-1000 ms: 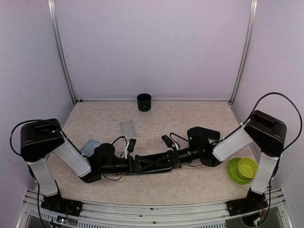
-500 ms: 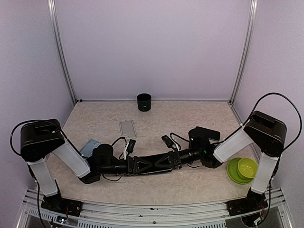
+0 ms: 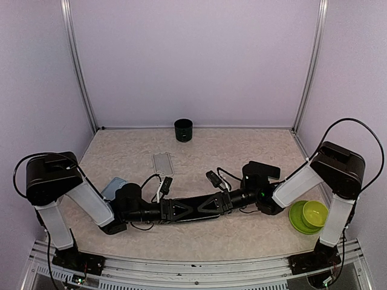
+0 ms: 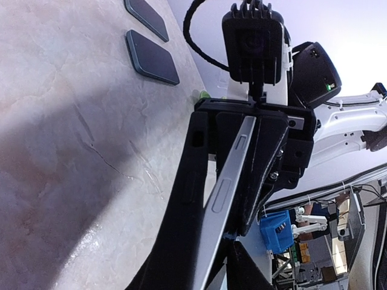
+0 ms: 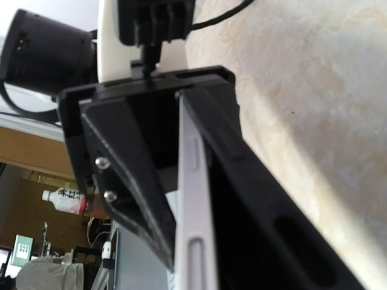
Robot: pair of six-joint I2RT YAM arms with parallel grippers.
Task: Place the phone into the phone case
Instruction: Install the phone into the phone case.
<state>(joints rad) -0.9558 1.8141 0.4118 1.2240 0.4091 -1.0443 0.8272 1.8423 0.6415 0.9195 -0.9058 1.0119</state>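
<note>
The phone (image 4: 227, 181) is a thin silver slab seen edge-on, held above the table where the two arms meet. My right gripper (image 5: 181, 103) is shut on the phone (image 5: 193, 199), one black finger flat against each face. My left gripper (image 4: 233, 130) straddles the same phone from the other end. One of its fingers lies along the phone, and a thin gap shows at the other, so it is still open. In the top view both grippers (image 3: 181, 208) (image 3: 208, 203) face each other, and the phone shows between them. The clear phone case (image 3: 162, 163) lies flat on the table behind them.
A blue-grey flat slab (image 3: 113, 186) lies by the left arm. A black cup (image 3: 183, 130) stands at the back wall. Green bowls (image 3: 308, 215) sit at the right front. Two dark flat rectangles (image 4: 152, 57) lie on the table in the left wrist view.
The left gripper's jaws have narrowed around the phone. The joined grippers and the right arm's wrist have drifted slightly.
</note>
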